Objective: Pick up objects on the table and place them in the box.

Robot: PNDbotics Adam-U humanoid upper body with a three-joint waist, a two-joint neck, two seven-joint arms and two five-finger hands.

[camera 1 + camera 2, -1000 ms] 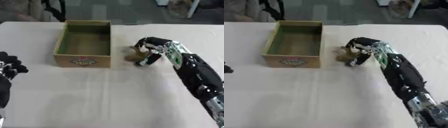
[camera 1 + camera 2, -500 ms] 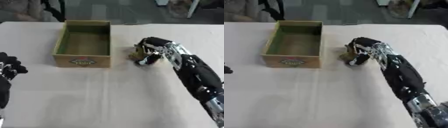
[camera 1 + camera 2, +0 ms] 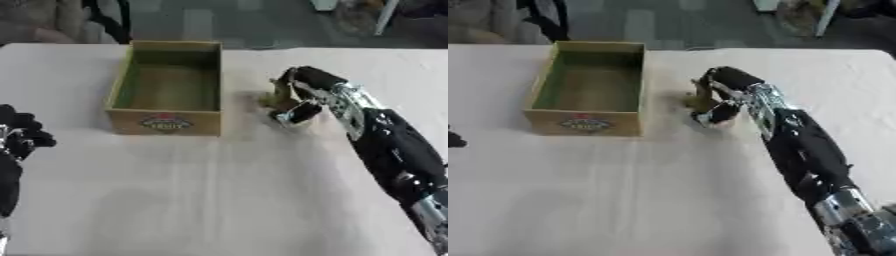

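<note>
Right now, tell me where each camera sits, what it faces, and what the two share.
Left eye view: in the head, looking down at the table; shows the left hand at the left edge and the right hand.
Right eye view: beside it, same aim; right arm only, the left hand barely visible.
Shared: the box and the small brownish object under the right hand's fingers.

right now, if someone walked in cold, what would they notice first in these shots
First the right hand, black and silver, curled round a small tan object lifted off the table, just right of the box. Next the box itself, open-topped with a green lining and a label on its near wall, nothing visible inside. The left hand sits idle at the left edge.
</note>
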